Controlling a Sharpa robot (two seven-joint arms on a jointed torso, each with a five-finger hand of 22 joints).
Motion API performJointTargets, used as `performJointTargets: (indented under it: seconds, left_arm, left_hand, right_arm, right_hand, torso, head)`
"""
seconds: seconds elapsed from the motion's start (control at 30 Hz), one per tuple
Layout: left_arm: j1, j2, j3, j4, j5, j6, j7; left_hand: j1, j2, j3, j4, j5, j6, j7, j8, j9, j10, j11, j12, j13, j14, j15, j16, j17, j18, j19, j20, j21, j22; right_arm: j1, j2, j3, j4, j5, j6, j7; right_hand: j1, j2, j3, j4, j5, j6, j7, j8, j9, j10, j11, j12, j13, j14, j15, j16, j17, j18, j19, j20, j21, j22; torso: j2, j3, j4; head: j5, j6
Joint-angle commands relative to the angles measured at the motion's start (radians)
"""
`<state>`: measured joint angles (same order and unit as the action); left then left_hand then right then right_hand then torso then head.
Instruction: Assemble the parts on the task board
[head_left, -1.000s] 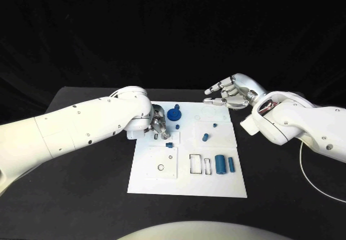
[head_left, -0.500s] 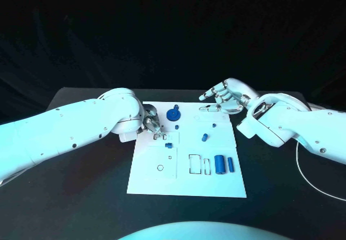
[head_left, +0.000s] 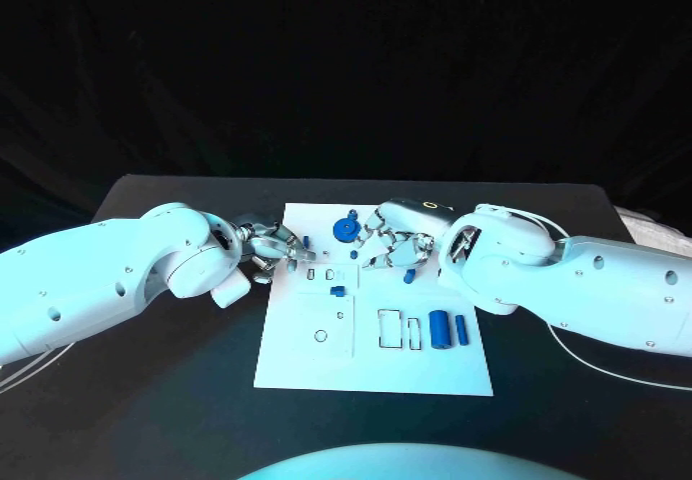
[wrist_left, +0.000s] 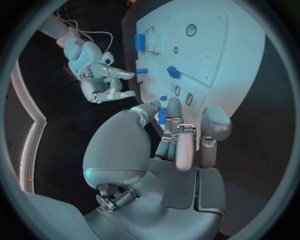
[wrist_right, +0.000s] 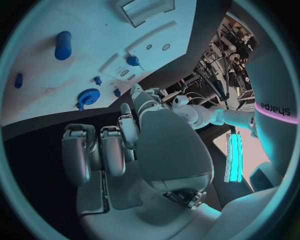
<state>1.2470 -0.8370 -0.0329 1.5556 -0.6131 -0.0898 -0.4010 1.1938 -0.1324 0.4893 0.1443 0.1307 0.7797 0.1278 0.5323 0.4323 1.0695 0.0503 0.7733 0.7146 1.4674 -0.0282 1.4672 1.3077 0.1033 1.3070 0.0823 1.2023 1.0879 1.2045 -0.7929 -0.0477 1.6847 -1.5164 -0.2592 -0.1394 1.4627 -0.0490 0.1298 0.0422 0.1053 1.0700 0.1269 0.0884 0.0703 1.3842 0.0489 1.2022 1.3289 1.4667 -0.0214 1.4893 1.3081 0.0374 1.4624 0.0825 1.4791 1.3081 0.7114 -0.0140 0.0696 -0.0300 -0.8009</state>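
- Two hands hang over the far half of the white task board (head_left: 372, 370), on the black table (head_left: 562, 400).
- Left hand (head_left: 271, 250) sits at the board's left edge and holds nothing; a small blue part (wrist_left: 161, 115) is on the board by its fingertips.
- Right hand (head_left: 392, 240) holds nothing; its fingers are apart, just beside a blue gear (head_left: 346, 229).
- Blue cylinders (head_left: 449, 328) lie near the board's right edge, well apart from both hands.
- The board's near half is open.
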Motion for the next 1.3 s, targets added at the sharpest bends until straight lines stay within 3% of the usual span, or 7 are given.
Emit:
performJointTargets:
  seconds: [0.03,0.17,0.37,0.53,0.67,0.93,1.3]
  left_arm:
    - [-0.008,-0.032,-0.005,0.035,0.290,-0.119,0.240]
    - [-0.015,-0.067,-0.010,0.067,0.390,-0.155,0.326]
    - [-0.022,-0.105,-0.013,0.105,0.497,-0.198,0.423]
    - [-0.024,-0.120,-0.014,0.121,0.543,-0.221,0.471]
    - [-0.025,-0.126,-0.014,0.128,0.554,-0.230,0.487]
    - [-0.025,-0.129,-0.014,0.129,0.558,-0.245,0.494]
    - [-0.025,-0.128,-0.014,0.126,0.559,-0.246,0.489]
  left_hand:
    - [0.017,0.010,-0.013,-0.004,-0.002,-0.002,0.007,-0.009,-0.014,-0.013,0.001,-0.009,-0.016,0.041,0.009,-0.020,0.131,0.016,-0.016,0.005,-0.030,-0.031]
    - [0.035,0.020,-0.029,-0.008,-0.001,0.000,0.010,-0.013,-0.030,-0.021,0.004,-0.017,-0.040,0.011,0.012,-0.076,0.072,0.032,-0.058,0.009,-0.101,-0.109]
    - [0.048,0.026,-0.037,-0.013,0.000,0.002,0.009,-0.014,-0.039,-0.021,0.003,-0.019,-0.053,0.004,0.012,-0.091,0.056,0.036,-0.067,0.009,-0.126,-0.135]
    - [0.056,0.030,-0.041,-0.017,0.001,0.003,0.009,-0.013,-0.044,-0.022,0.003,-0.019,-0.061,-0.001,0.012,-0.100,0.046,0.039,-0.072,0.009,-0.141,-0.149]
    - [0.060,0.032,-0.042,-0.019,0.001,0.004,0.009,-0.013,-0.047,-0.022,0.003,-0.019,-0.064,-0.002,0.012,-0.102,0.043,0.039,-0.073,0.009,-0.145,-0.153]
    - [0.068,0.037,-0.042,-0.024,0.002,0.005,0.009,-0.013,-0.051,-0.022,0.002,-0.019,-0.070,-0.002,0.011,-0.104,0.040,0.039,-0.072,0.009,-0.149,-0.156]
    - [0.071,0.038,-0.042,-0.025,0.002,0.005,0.009,-0.012,-0.052,-0.023,0.002,-0.019,-0.072,-0.002,0.011,-0.104,0.039,0.040,-0.072,0.009,-0.152,-0.158]
  right_arm:
    - [-0.014,0.033,-0.002,-0.016,-0.174,0.083,-0.083]
    - [-0.029,0.070,-0.004,-0.035,-0.192,0.103,-0.102]
    - [-0.048,0.115,-0.008,-0.064,-0.201,0.118,-0.114]
    - [-0.060,0.136,-0.009,-0.078,-0.201,0.132,-0.115]
    - [-0.066,0.144,-0.009,-0.082,-0.195,0.146,-0.113]
    - [-0.072,0.145,-0.010,-0.077,-0.184,0.152,-0.118]
    - [-0.076,0.156,-0.010,-0.087,-0.179,0.149,-0.124]
  right_hand:
    - [-0.006,-0.002,0.008,0.001,-0.006,0.010,0.001,-0.006,-0.001,0.011,-0.009,0.005,-0.005,0.073,-0.010,0.003,0.112,0.007,-0.001,-0.004,-0.003,0.065]
    - [-0.012,-0.002,0.011,0.003,-0.009,0.013,0.001,-0.006,-0.001,0.010,-0.009,0.003,-0.006,0.073,-0.010,0.003,0.112,0.008,-0.002,-0.004,-0.004,0.064]
    - [-0.015,0.000,0.015,0.003,-0.009,0.016,-0.001,-0.006,-0.001,0.009,-0.009,0.003,-0.007,0.073,-0.010,0.002,0.112,0.008,-0.002,-0.004,-0.005,0.064]
    - [-0.017,0.002,0.018,0.003,-0.008,0.019,-0.001,-0.006,-0.001,0.010,-0.010,0.004,-0.006,0.073,-0.011,0.003,0.113,0.008,-0.001,-0.004,-0.004,0.064]
    - [-0.025,0.000,0.020,0.005,-0.007,0.021,-0.001,-0.008,-0.001,0.010,-0.010,0.006,-0.006,0.073,-0.011,0.003,0.114,0.008,-0.001,-0.005,-0.004,0.064]
    - [-0.053,-0.006,0.023,0.015,-0.003,0.019,-0.001,-0.015,-0.003,0.012,-0.009,0.010,-0.003,0.074,-0.011,0.004,0.116,0.008,-0.001,-0.005,-0.005,0.064]
    - [-0.066,-0.007,0.025,0.021,-0.001,0.019,-0.001,-0.017,-0.003,0.014,-0.009,0.014,-0.001,0.074,-0.011,0.004,0.117,0.007,0.000,-0.006,-0.004,0.066]
  torso:
    - [0.001,-0.0033,0.0035]
    - [0.002,-0.0028,0.0021]
    - [0.002,-0.0049,0.0039]
    - [0.002,-0.0021,0.0004]
    - [0.003,-0.0025,-0.0010]
    - [0.001,0.0001,0.0005]
    - [0.001,-0.0009,0.0012]
  head:
    - [0.005,0.000]
    - [0.008,0.000]
    - [0.011,-0.001]
    - [0.017,-0.002]
    - [0.019,-0.003]
    - [0.020,-0.008]
    - [0.022,-0.009]
